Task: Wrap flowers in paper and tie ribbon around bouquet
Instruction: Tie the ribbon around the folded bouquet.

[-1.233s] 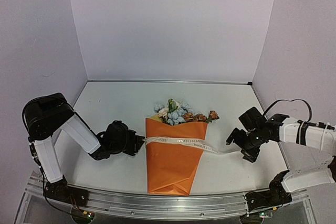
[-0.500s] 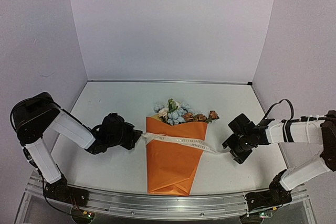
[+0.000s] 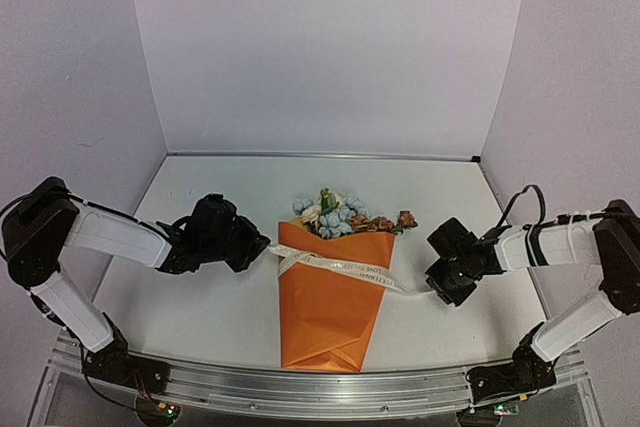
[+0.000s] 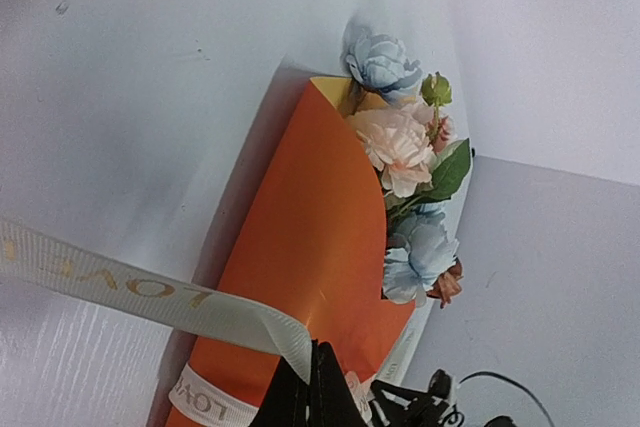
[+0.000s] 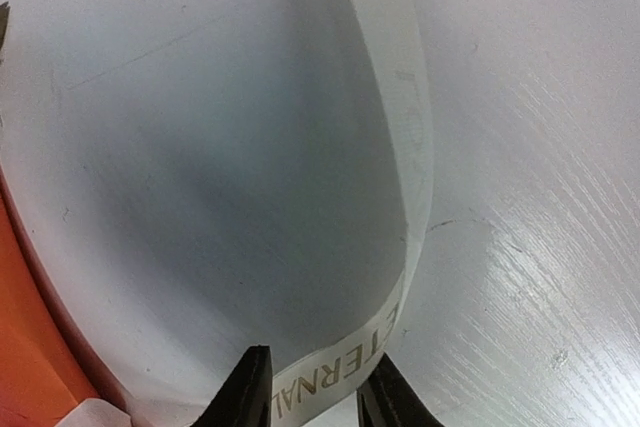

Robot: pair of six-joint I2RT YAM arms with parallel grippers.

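The bouquet lies in the middle of the table, a cone of orange paper (image 3: 325, 317) with the flowers (image 3: 335, 215) sticking out of its far, wide end. The cream ribbon (image 3: 345, 269) crosses the cone slantwise. My left gripper (image 3: 262, 247) is at the cone's upper left edge, shut on the ribbon's left end. In the left wrist view the ribbon (image 4: 130, 287) folds into my left gripper (image 4: 318, 352), over the paper (image 4: 310, 217). My right gripper (image 3: 432, 287) is at the ribbon's right end. In the right wrist view its jaws (image 5: 312, 387) stand apart with the ribbon (image 5: 400, 147) between them.
The white table (image 3: 210, 307) is enclosed by pale walls at the back and on both sides. A metal rail (image 3: 300, 387) with both arm bases runs along the near edge. A strip of orange paper (image 5: 30, 347) shows at the left of the right wrist view.
My left gripper has moved away from me and slightly left, pulling the ribbon's left end up the cone. My right gripper has slid left onto the ribbon's right end, its jaws narrowing.
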